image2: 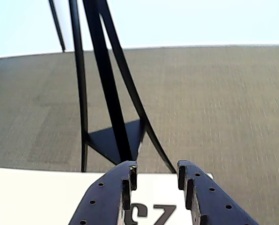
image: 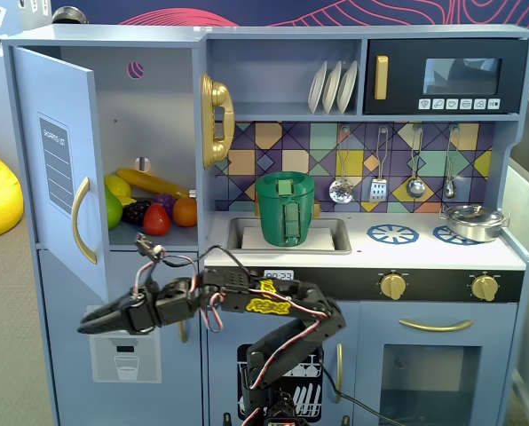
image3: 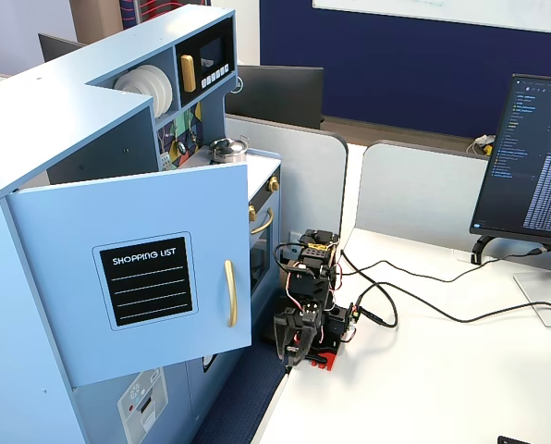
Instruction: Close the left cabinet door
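Arm folded low below the counter's front edge; we see its gripper (image: 91, 325) stretched level toward the left in a fixed view, under the open left cabinet door (image: 59, 164). Wrist view: fingers (image2: 112, 194) slightly parted, grasping nothing. Door stands upright at the counter's left end, swung outward, gold handle (image3: 229, 292) vertical.
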### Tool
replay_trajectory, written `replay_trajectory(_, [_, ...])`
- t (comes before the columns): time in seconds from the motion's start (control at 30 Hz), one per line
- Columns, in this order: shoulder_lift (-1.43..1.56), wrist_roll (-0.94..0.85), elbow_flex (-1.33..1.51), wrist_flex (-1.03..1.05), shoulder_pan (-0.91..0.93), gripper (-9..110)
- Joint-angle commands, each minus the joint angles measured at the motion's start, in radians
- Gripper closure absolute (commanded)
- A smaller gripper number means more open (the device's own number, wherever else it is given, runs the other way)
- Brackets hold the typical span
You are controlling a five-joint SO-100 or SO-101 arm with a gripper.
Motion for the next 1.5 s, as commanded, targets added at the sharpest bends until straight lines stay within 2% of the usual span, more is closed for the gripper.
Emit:
replay_trajectory(0.0, [-0.112, -0.040, -0.164, -0.071, -0.020, 102])
replay_trajectory(0.2, [-0.262, -0.080, -0.314, -0.094, -0.034, 102])
replay_trajectory(0.5, [-0.393, -0.104, -0.396, -0.156, -0.002, 102])
replay_trajectory(0.8, [-0.495, -0.130, -0.479, -0.184, 0.121, 102])
replay_trajectory(1.47, [-0.362, -0.150, -0.390, -0.141, 0.288, 102])
